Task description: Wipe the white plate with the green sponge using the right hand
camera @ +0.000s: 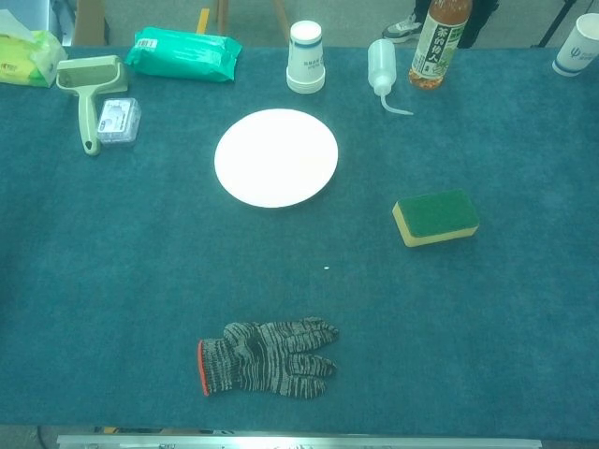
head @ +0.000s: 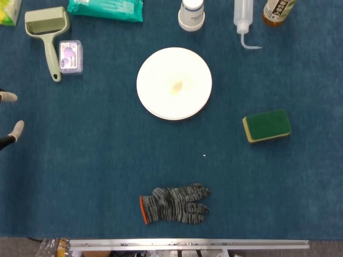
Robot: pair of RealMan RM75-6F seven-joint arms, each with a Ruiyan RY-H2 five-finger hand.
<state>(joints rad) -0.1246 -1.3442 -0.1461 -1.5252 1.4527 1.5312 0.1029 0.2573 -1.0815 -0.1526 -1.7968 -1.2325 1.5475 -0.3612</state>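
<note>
The white plate (head: 174,83) (camera: 276,157) lies flat on the blue cloth at the middle back, with a small brownish smear near its centre. The green sponge (head: 266,125) (camera: 435,217), yellow on its underside, lies alone on the cloth to the plate's right and a little nearer. Nothing touches either of them. Only two pale fingertips of my left hand (head: 15,130) show at the far left edge of the head view, spread apart and holding nothing. My right hand appears in neither view.
A grey knit glove (head: 174,204) (camera: 267,358) lies near the front edge. Along the back stand a lint roller (head: 47,32), a small clear box (head: 71,56), a green packet (head: 106,9), a white cup (head: 191,14), a squeeze bottle (head: 244,19) and a tea bottle (camera: 438,42).
</note>
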